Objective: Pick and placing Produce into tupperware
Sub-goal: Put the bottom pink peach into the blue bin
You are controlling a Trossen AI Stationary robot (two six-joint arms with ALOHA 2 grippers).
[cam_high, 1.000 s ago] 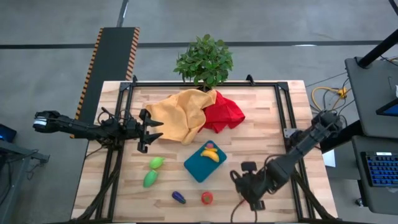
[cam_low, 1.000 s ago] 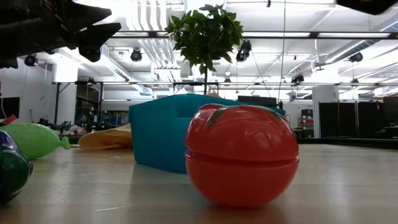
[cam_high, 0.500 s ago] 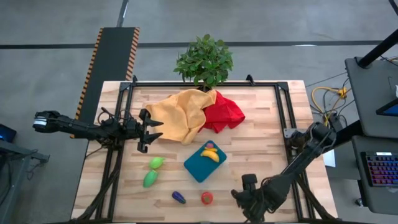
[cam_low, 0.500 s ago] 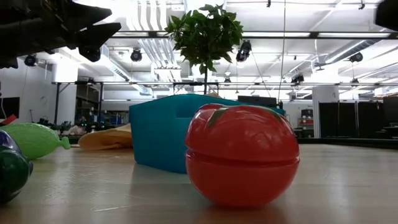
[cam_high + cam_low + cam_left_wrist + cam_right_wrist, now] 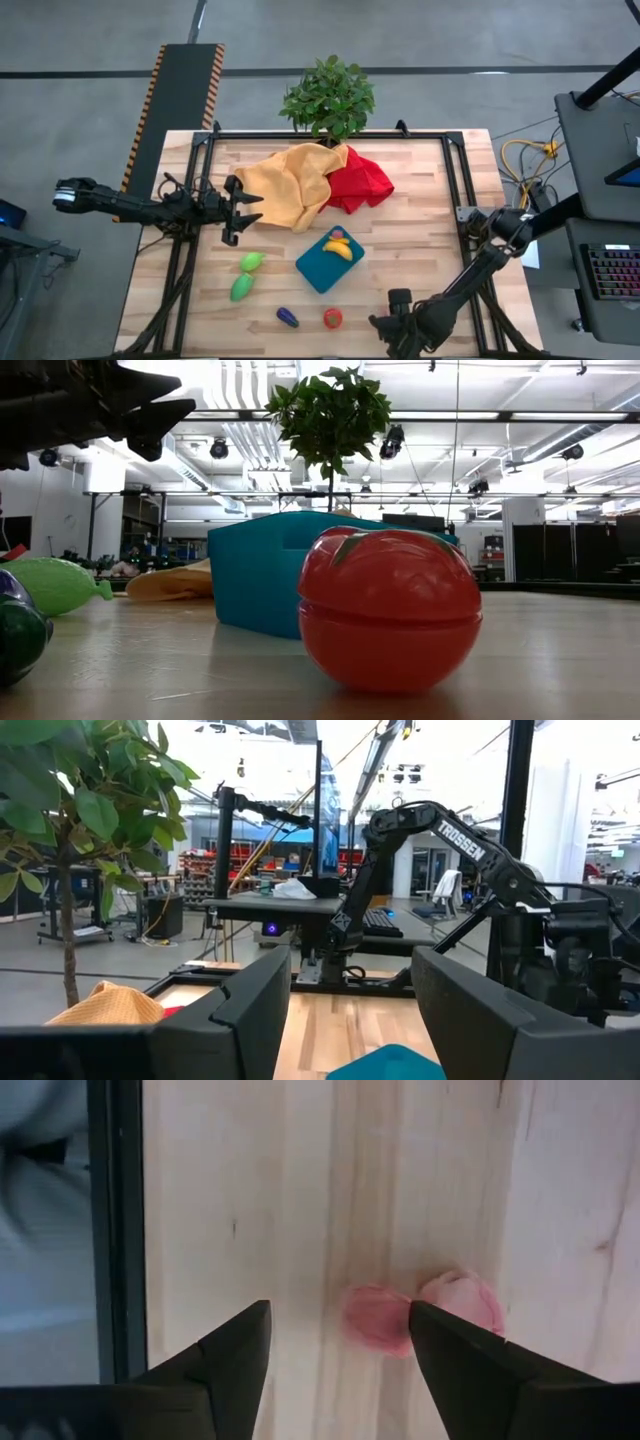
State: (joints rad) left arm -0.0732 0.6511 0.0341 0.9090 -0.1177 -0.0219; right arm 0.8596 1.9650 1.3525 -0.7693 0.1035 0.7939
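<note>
Down at the lower edge of the high view, right of centre, the right gripper (image 5: pixel 388 328) hangs over the table's front edge, fingers spread with nothing between them. Its wrist camera looks straight down on pale wood, where a pink-red berry (image 5: pixel 378 1318) lies between the two dark fingers (image 5: pixel 232 1360) (a second pink blur touches it, too soft to name).

The teal tupperware (image 5: pixel 318 271) sits in the lower middle of the table (image 5: pixel 420 200), with the yellow banana (image 5: pixel 340 248) and a small pink-red piece (image 5: pixel 339 234) already inside. Left of it lie two green pieces (image 5: pixel 251 262), one just below the other. Nearer the lower edge sit the purple eggplant (image 5: pixel 287 317) and the red tomato (image 5: pixel 332 318), side by side but apart.

At left of frame, the left gripper (image 5: pixel 243 210) waits, parted and empty, at the edge of the yellow cloth (image 5: pixel 285 185). The red cloth (image 5: pixel 360 180) lies beside that, with the potted plant (image 5: pixel 328 95) at the top.
</note>
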